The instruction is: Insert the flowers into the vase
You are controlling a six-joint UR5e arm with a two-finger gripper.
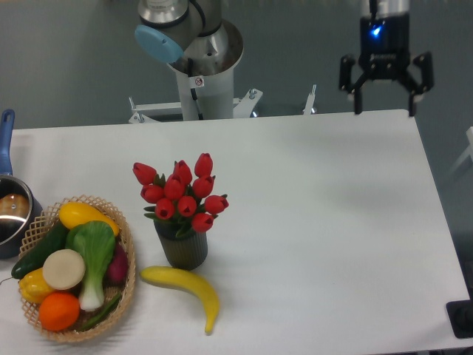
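The flowers [181,194] already stand in the vase [182,248], well away from the pincer [385,111], which hangs empty with jaws apart, so nothing seems left.

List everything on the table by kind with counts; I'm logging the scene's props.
Flower bunches: 1, the flowers, standing in the vase
Vases: 1, the vase
Bananas: 1, the banana
Baskets: 1, the basket, filled with produce
Pots: 1, the pot
Total: 5
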